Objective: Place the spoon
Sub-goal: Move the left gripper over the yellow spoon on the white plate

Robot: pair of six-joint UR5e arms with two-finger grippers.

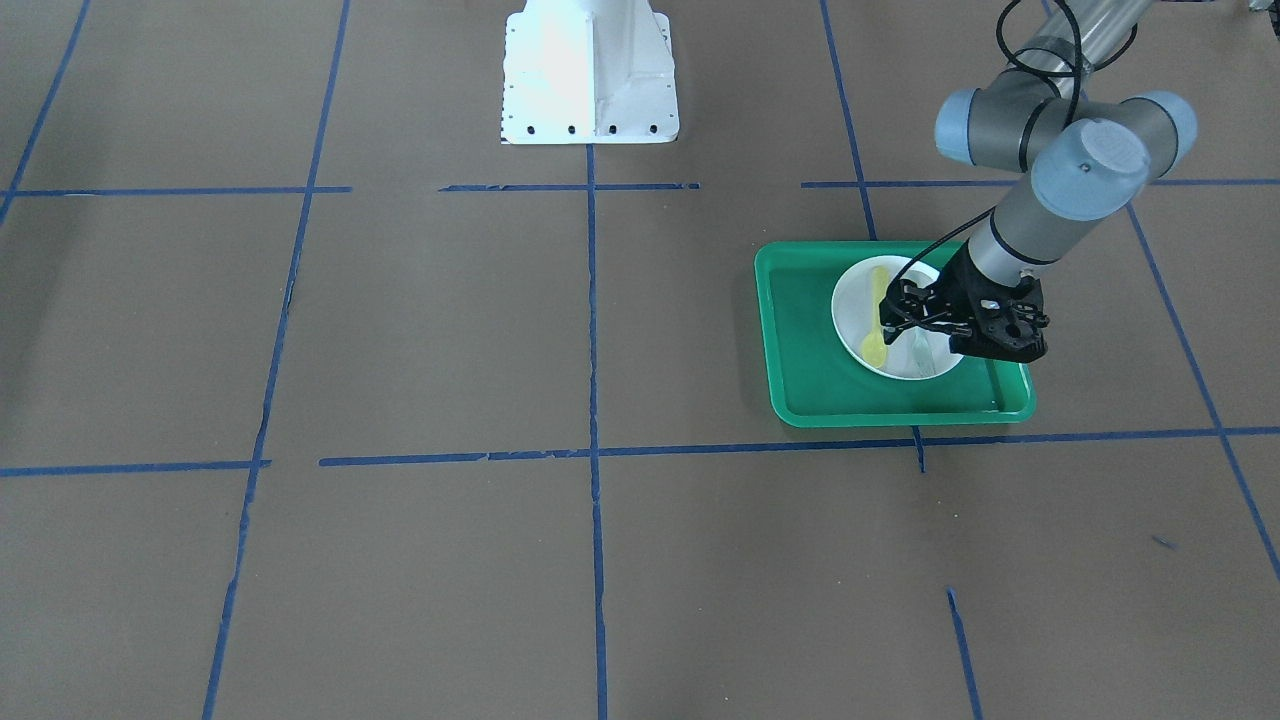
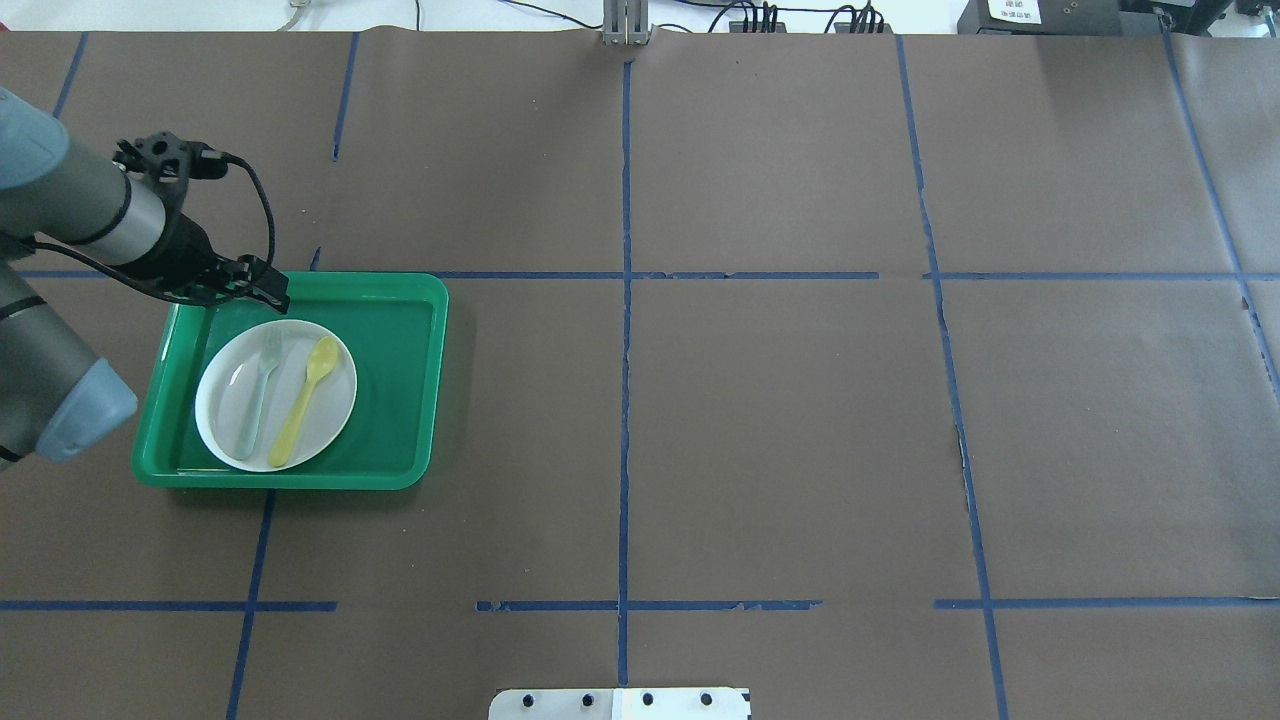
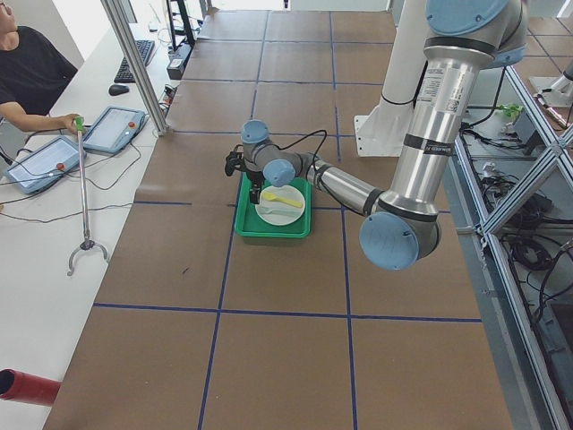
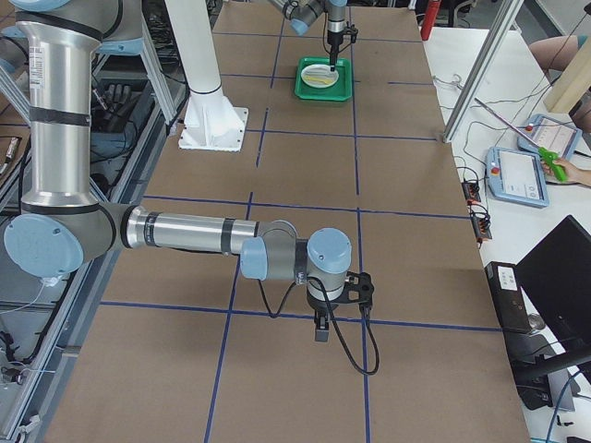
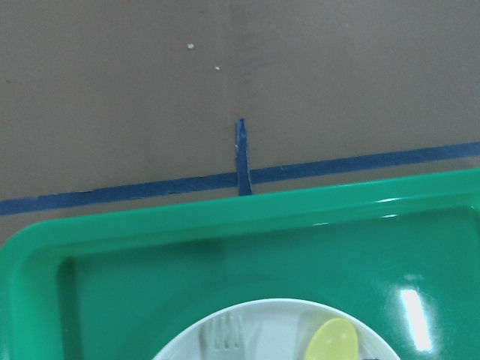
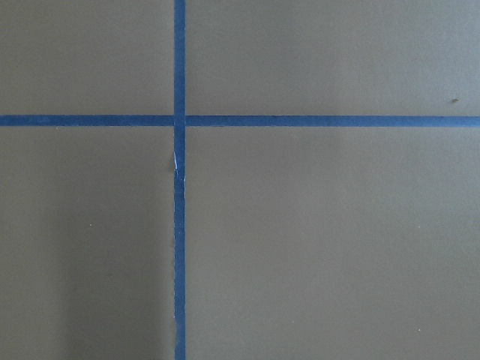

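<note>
The pale-yellow spoon (image 2: pixel 300 400) lies on the white plate (image 2: pixel 218 400), bowl towards the far side, beside a grey-translucent fork (image 2: pixel 258 390). The plate sits in the green tray (image 2: pixel 400 340) on the left of the table. My left gripper (image 2: pixel 272 292) hovers over the tray's far edge, open and empty, apart from the spoon. In the front view the gripper (image 1: pixel 888 315) stands above the plate next to the spoon (image 1: pixel 877 315). The left wrist view shows the spoon's bowl (image 5: pixel 335 341) at the bottom edge. My right gripper (image 4: pixel 319 330) points down over bare table far from the tray; I cannot tell whether it is open or shut.
The brown paper table carries blue tape lines. The white robot base (image 1: pixel 590 70) stands at the middle of the near edge. An operator (image 3: pixel 27 72) sits at a side desk with tablets.
</note>
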